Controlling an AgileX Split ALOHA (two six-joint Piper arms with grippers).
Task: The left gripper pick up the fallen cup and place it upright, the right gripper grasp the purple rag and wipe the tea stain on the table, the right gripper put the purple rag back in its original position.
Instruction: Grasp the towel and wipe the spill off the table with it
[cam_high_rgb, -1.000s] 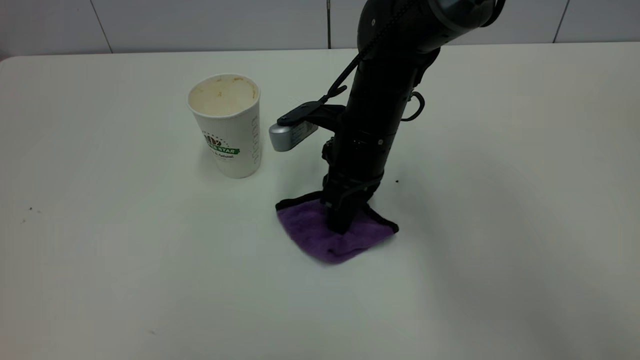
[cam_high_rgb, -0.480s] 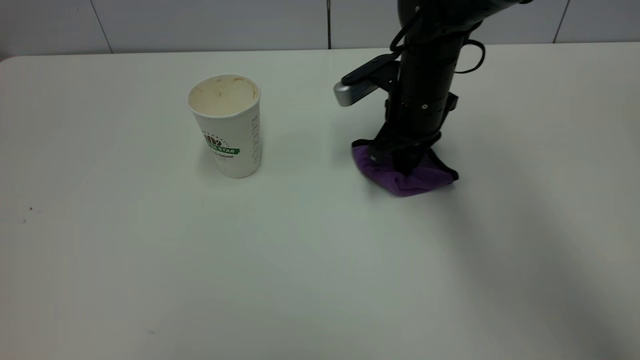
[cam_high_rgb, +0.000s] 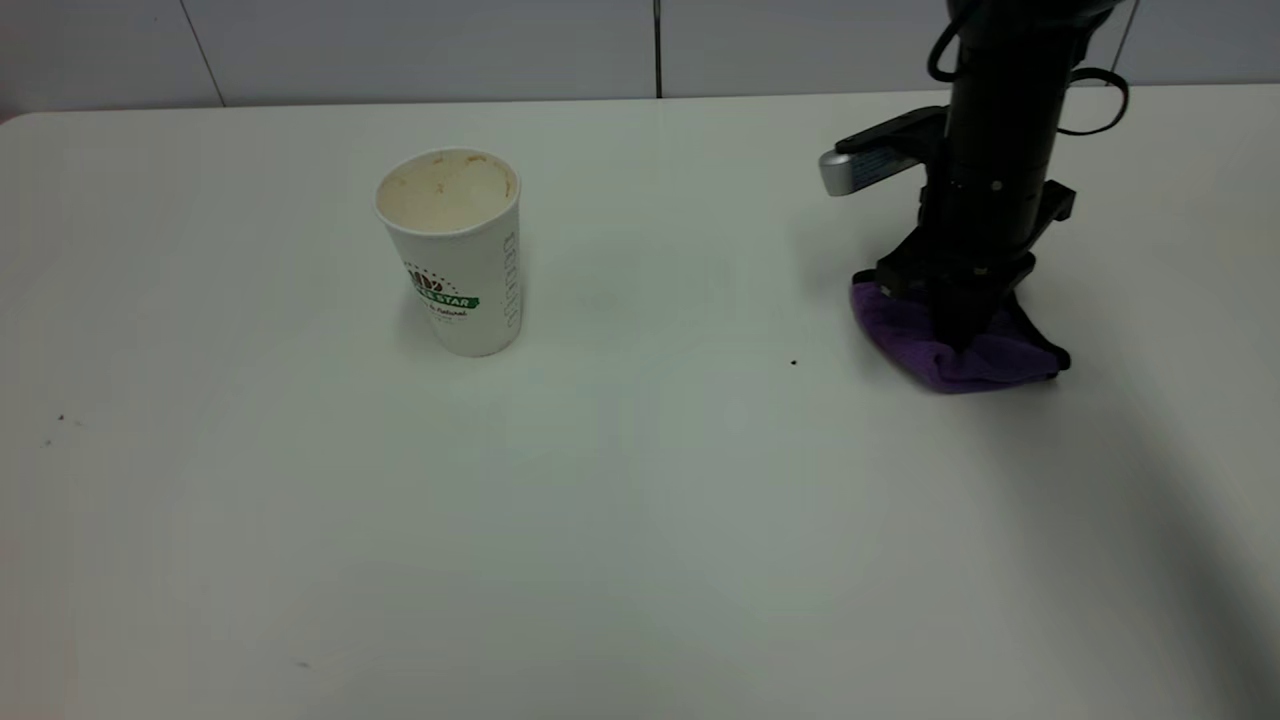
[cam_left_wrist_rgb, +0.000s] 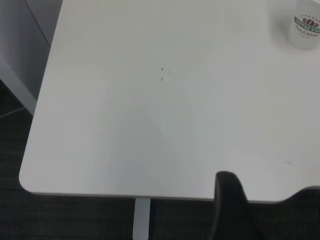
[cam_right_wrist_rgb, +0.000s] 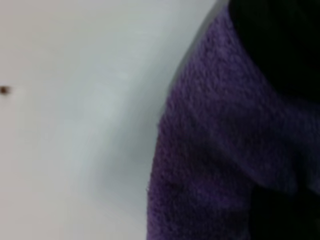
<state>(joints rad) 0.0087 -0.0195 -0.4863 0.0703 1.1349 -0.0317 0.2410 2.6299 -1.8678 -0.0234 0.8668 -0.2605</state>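
Note:
The white paper cup (cam_high_rgb: 455, 250) with the green logo stands upright at the table's (cam_high_rgb: 640, 520) left middle; the left wrist view catches it (cam_left_wrist_rgb: 305, 27) far off. My right gripper (cam_high_rgb: 960, 335) points straight down at the right side of the table, shut on the bunched purple rag (cam_high_rgb: 985, 365), which rests on the tabletop. Purple rag (cam_right_wrist_rgb: 210, 150) fills much of the right wrist view. No tea stain shows on the table. Only a dark part of my left gripper (cam_left_wrist_rgb: 232, 200) shows, drawn back over the table's edge, far from the cup.
A tiny black speck (cam_high_rgb: 794, 362) lies left of the rag and also shows in the right wrist view as a speck (cam_right_wrist_rgb: 4, 90). A few small dark specks (cam_high_rgb: 60, 418) mark the far left. A tiled wall (cam_high_rgb: 400, 45) runs behind the table.
My right gripper has dragged the purple rag from the middle of the table, right of the cup, out to the right side. The black speck is uncovered. The cup has not moved.

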